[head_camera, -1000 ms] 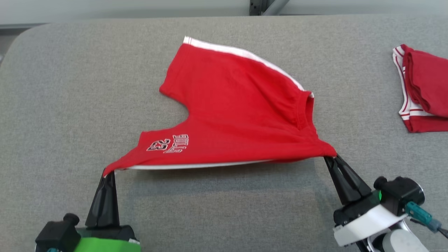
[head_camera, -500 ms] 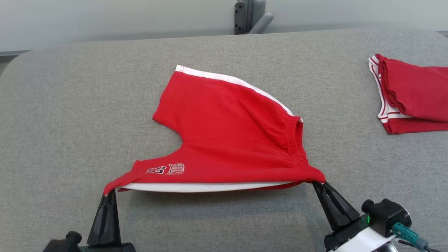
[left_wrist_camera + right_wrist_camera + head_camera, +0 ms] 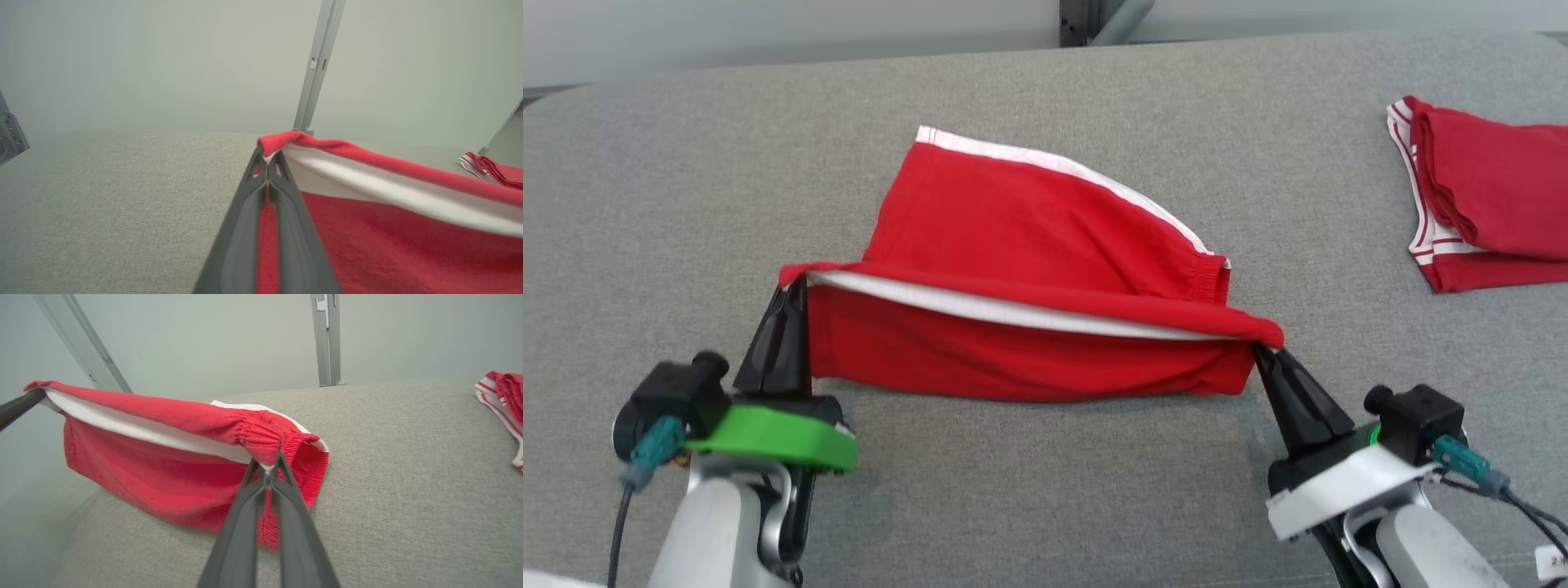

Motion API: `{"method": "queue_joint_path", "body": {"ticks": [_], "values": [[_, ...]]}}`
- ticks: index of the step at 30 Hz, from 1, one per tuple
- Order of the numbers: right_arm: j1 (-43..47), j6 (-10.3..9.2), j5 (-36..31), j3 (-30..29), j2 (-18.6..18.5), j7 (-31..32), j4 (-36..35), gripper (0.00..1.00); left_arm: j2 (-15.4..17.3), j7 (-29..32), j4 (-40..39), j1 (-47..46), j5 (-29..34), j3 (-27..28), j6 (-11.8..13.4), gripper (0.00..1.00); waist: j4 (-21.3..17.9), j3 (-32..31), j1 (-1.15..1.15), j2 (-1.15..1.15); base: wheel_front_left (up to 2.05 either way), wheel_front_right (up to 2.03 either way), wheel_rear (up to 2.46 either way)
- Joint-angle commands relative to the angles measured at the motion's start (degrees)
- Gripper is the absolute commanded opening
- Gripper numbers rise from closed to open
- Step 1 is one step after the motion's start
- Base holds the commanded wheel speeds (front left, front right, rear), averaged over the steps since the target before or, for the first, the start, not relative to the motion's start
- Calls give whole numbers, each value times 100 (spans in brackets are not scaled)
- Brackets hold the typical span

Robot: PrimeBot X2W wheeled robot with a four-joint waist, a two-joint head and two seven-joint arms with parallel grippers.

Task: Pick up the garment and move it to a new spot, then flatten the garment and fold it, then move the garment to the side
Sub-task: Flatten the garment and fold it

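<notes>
garment (image 3: 1029, 220) red, white stripe along edge; second garment (image 3: 1503, 196) red, red-white striped trim; table surface (image 3: 686, 204) plain grey weave.

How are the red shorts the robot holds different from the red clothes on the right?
The held shorts hang between the left gripper and right gripper, one edge lifted; the side garment lies untouched on the table. The held shorts are spread wide; the side garment looks folded small. Both are red with white trim.

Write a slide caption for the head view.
Left gripper and right gripper, both shut on the red shorts, hold one edge raised over the grey table; a folded red garment lies far right.
</notes>
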Motion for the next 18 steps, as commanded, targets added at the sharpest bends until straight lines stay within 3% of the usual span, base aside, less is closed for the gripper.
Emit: {"method": "queue_joint_path", "body": {"ticks": [1, 11, 18], "values": [[-291, -11, 24, -85, 86, -17, 139, 0, 93, 34, 313, -515, 1, -47, -34, 0, -139, 436, 0, 33, 0, 0, 0], [-1394, -11, -35, -309, 553, -17, 871, 0, 190, 31, 2049, -2495, 46, -267, -90, 0, -444, 1410, 0, 33, 0, 0, 0], [-1865, -11, -132, -369, 794, -17, 1242, 0, 260, -57, 3159, -3525, 108, -406, -112, 0, -556, 1747, 0, 33, 0, 0, 0]]}}
